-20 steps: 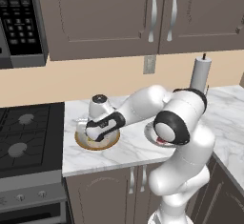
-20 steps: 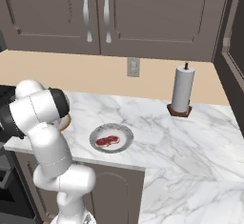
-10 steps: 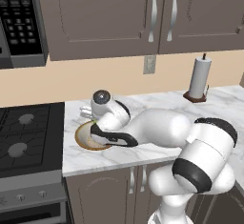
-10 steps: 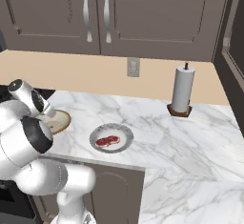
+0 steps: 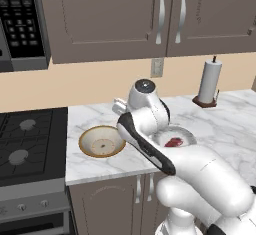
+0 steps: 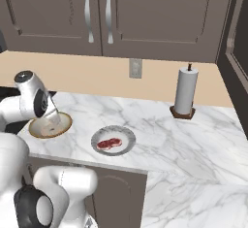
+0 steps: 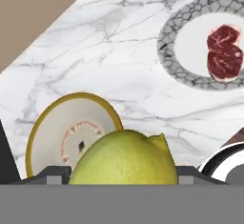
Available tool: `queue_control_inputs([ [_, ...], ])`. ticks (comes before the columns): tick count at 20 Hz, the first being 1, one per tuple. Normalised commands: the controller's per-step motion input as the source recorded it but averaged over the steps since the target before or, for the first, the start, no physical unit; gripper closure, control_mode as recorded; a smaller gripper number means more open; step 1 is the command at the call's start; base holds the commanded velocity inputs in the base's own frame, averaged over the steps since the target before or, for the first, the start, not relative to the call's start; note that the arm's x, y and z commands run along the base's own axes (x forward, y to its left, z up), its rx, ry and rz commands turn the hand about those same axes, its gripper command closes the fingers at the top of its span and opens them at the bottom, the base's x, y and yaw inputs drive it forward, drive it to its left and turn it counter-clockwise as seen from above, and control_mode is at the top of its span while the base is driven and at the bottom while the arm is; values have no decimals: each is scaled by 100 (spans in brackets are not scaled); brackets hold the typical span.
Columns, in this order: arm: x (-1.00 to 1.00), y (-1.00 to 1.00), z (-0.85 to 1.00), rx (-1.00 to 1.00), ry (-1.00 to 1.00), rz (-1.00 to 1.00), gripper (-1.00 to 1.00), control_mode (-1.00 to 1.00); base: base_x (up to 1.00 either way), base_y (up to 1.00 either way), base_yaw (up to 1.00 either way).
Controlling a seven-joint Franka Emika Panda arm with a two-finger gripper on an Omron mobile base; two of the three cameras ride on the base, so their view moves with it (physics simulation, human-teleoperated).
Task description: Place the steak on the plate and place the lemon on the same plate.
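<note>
- Two-finger gripper (image 7: 123, 182) clamped on the small yellow-green oval lemon (image 7: 125, 157); fruit sits between the dark fingertips at 6 o'clock in the hand view, lifted off the counter.
- Directly behind the lemon, at 7 to 8 o'clock: tan round bowl with brown rim (image 7: 52, 123), inside bare.
- Flat raw red-pink steak with white marbling (image 7: 224, 52) lies in the middle of the round light-grey plate with darker mottled rim (image 7: 167, 42), at 2 o'clock in the hand view.
- Right base view: plate (image 6: 127, 136) on the white marble counter (image 6: 164, 130), bowl (image 6: 64, 125) just beside it at 9 o'clock, not touching; steak (image 6: 110, 143) on the plate.
- Left base view: bowl (image 5: 102, 141) at 9 o'clock of the plate (image 5: 187, 136); arm's wrist between them.
- White paper towel roll on a dark stand (image 6: 186, 93) upright at 1 o'clock of the plate, well apart.
</note>
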Motion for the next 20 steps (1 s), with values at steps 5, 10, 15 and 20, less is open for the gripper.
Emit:
queue_control_inputs([
  [5,-68,-100,1,11,2,-22,100,-100,0,0,0],
  [10,-11,-100,-7,0,1,-22,100,-100,0,0,0],
  [15,6,-100,-8,0,9,-24,100,-100,0,0,0],
  [20,38,-95,0,2,17,-13,100,-100,0,0,0],
])
